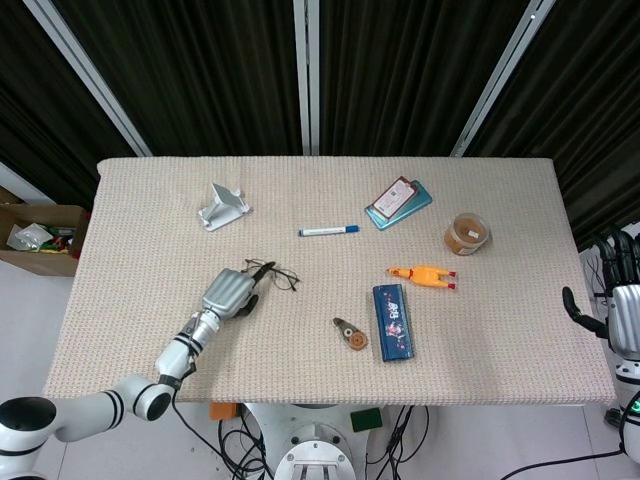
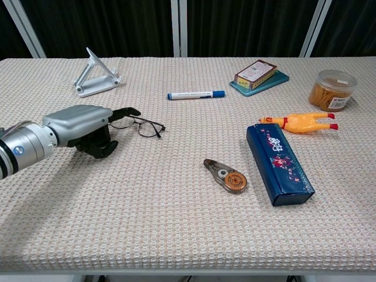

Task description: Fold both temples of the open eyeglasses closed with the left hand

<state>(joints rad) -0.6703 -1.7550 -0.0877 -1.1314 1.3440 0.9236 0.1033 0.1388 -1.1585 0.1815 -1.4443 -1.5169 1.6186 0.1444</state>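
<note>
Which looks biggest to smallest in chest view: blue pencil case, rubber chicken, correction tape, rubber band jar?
1. blue pencil case, clearly largest.
2. rubber band jar, wide and tall.
3. rubber chicken, long but slim.
4. correction tape, smallest.

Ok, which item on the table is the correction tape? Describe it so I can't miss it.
Start at the long dark-blue pencil case right of centre. Just to its left lies the correction tape, apart from it. It is the only small clear teardrop-shaped thing with an orange wheel inside.
</note>
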